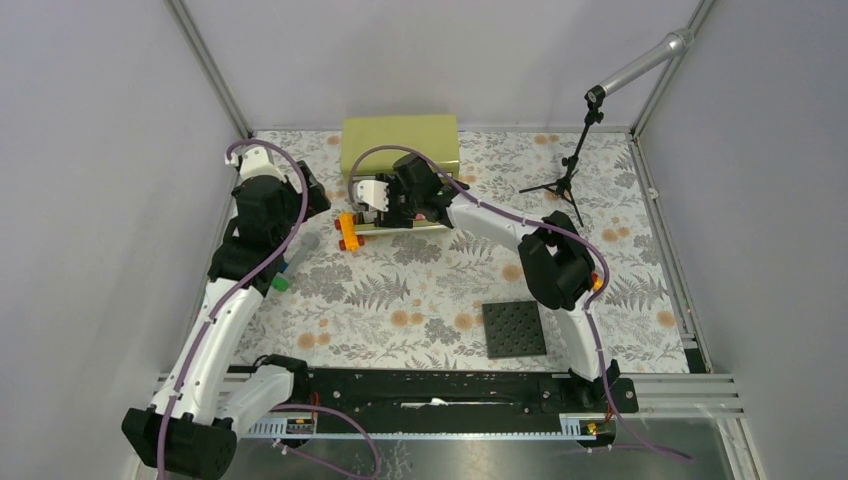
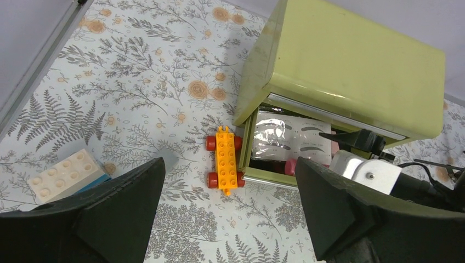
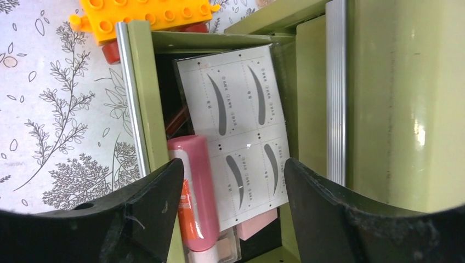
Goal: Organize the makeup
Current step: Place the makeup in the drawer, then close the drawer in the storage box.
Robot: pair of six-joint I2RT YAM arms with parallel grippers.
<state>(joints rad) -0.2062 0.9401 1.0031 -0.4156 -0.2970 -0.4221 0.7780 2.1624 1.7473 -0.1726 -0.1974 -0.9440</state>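
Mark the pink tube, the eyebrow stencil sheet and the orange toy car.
pink tube (image 3: 198,186), right wrist view, mid-body.
eyebrow stencil sheet (image 3: 241,129), right wrist view, centre.
orange toy car (image 2: 226,161), left wrist view, studded top.

- We cannot see what lies under the eyebrow stencil sheet (image 3: 241,137), which covers most of the drawer (image 3: 143,98).
- The pink-red tube (image 3: 193,192) slips partly beneath it.
- The right wrist view's top edge cuts off the orange toy car (image 3: 148,13).
- From above, the right gripper (image 1: 378,203) blocks our view into the drawer.

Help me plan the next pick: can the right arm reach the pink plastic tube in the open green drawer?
Probably yes. The right gripper hangs open above the pink plastic tube, which lies uncovered beside the white eyebrow-stencil sheet; the green drawer's wall alongside may crowd it.
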